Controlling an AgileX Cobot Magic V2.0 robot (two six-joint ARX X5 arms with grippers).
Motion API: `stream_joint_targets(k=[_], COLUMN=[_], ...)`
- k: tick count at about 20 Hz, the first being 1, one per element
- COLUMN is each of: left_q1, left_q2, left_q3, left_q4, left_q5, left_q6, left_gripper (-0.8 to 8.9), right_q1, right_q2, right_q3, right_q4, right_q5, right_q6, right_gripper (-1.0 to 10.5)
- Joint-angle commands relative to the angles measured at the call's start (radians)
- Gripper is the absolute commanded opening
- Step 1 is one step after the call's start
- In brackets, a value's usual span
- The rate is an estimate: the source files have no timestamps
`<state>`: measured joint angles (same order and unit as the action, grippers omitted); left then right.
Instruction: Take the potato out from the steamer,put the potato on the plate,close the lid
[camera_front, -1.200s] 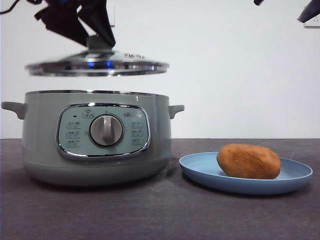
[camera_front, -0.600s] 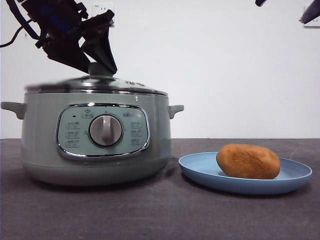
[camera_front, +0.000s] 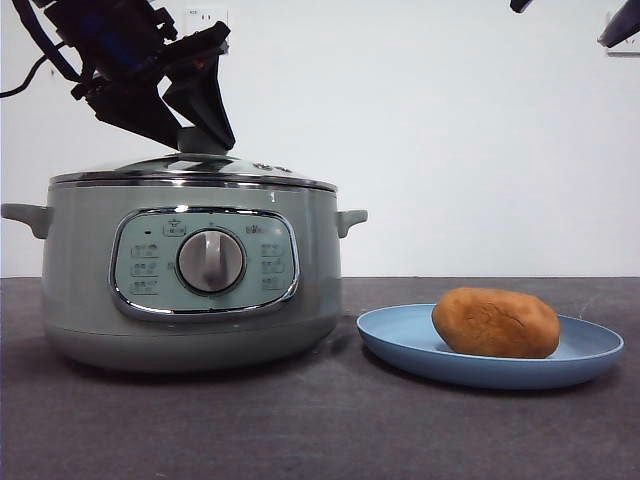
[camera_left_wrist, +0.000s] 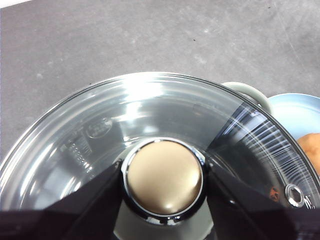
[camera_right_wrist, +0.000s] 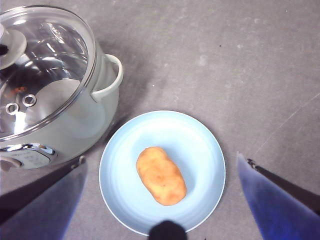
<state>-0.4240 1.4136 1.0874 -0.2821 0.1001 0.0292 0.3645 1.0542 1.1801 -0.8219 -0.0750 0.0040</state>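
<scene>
The glass lid (camera_front: 190, 172) rests on the pale green steamer (camera_front: 90, 290), chrome rim on chrome rim. My left gripper (camera_front: 200, 135) comes down from the upper left and is shut on the lid's knob (camera_left_wrist: 164, 177), one black jaw on each side of it. To the right of the pot, the orange-brown potato (camera_front: 495, 322) lies on the light-blue plate (camera_front: 400, 340). My right gripper (camera_right_wrist: 160, 157) hangs high above the plate (camera_right_wrist: 200, 145) and potato (camera_right_wrist: 161, 175), open and holding nothing. The steamer's inside is hidden in the front view.
A dark grey table surface (camera_front: 320, 430) runs under the pot and plate, with a white wall behind. The steamer's side handle (camera_right_wrist: 112, 75) points toward the plate, leaving a small gap between them.
The lid came down from its hover above the pot onto the steamer's rim, carried by my left gripper. The potato, plate and right arm stayed put.
</scene>
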Motion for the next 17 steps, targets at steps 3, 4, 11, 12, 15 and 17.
stream_joint_targets(k=[3, 4, 11, 12, 15, 17], left_q1=[0.0, 0.0, 0.0, 0.0, 0.0, -0.002], left_q2=[0.006, 0.006, -0.003, -0.003, -0.003, -0.003], left_q3=[-0.006, -0.004, 0.249, 0.32, 0.553, 0.696], left_q4=[-0.026, -0.026, -0.324, -0.407, -0.661, -0.827], left_q5=[0.005, 0.005, 0.003, 0.005, 0.014, 0.019], left_q6=[-0.011, -0.011, -0.006, -0.006, 0.001, 0.005], left_gripper=[4.54, 4.54, 4.54, 4.54, 4.54, 4.53], right_q1=[0.0, 0.0, 0.0, 0.0, 0.0, 0.0], right_q2=[-0.002, -0.002, -0.002, -0.002, -0.002, -0.002], right_q3=[0.003, 0.003, 0.004, 0.004, 0.005, 0.008], right_q4=[0.006, 0.006, 0.016, 0.019, 0.039, 0.04], right_q5=[0.002, 0.002, -0.005, -0.012, -0.15, -0.271], right_q6=[0.006, 0.006, 0.006, 0.007, 0.007, 0.007], right_gripper=[5.0, 5.0, 5.0, 5.0, 5.0, 5.0])
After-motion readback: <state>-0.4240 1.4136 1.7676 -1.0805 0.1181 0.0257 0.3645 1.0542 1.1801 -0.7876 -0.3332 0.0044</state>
